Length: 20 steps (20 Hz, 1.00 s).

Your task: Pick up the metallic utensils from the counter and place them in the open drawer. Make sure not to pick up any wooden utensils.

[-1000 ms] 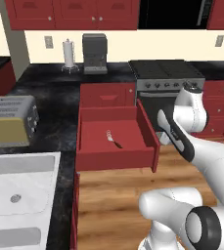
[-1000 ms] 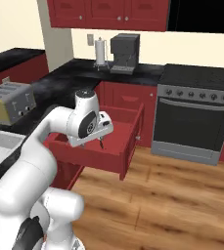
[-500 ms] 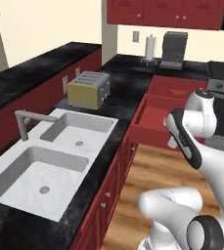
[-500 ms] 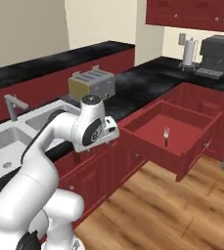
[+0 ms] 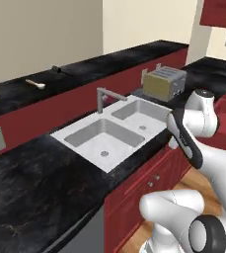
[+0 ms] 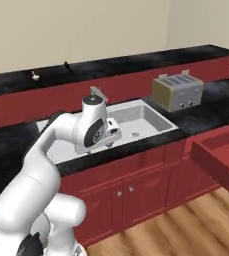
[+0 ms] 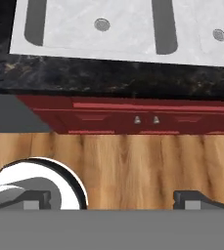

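Red open drawer (image 6: pixel 221 155) cut off at edge.

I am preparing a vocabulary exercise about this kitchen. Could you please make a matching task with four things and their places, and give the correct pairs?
Things:
1. toaster
2. wooden spoon
3. faucet
4. open drawer

Places:
A. on the raised back ledge, far left
B. at the back edge of the sink
C. low at the right, beyond the cabinet doors
D. on the black counter, right of the sink

Pairs: 1-D, 2-A, 3-B, 4-C
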### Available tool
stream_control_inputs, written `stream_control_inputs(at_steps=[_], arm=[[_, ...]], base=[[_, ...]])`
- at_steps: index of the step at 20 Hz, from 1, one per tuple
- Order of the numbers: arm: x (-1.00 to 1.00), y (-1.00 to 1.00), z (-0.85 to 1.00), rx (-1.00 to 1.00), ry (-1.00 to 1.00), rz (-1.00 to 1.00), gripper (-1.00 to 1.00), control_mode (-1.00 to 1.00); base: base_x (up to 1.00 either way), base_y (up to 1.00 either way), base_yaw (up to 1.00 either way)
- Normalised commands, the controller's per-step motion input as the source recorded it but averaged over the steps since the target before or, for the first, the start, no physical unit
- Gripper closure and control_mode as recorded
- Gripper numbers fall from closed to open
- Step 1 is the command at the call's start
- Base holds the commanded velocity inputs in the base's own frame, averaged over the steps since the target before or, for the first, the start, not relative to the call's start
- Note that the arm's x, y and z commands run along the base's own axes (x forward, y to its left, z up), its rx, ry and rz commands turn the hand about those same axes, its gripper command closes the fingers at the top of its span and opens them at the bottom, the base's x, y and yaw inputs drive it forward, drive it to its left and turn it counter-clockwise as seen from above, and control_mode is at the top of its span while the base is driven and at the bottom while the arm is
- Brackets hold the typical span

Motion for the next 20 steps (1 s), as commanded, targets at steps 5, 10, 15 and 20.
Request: stream_control_inputs(at_steps=[5, 10, 15, 20], arm=[[0.0, 0.0, 0.0, 0.0, 0.0, 0.0, -1.0, 1.0], [0.0, 0.0, 0.0, 0.0, 0.0, 0.0, -1.0, 1.0], [0.0, 0.0, 0.0, 0.0, 0.0, 0.0, -1.0, 1.0], [0.0, 0.0, 0.0, 0.0, 0.0, 0.0, -1.0, 1.0]], base=[[-0.41, 0.0, 0.8], [-0.6, 0.01, 0.74], [-0.67, 0.21, 0.66], [-0.17, 0.95, 0.64]])
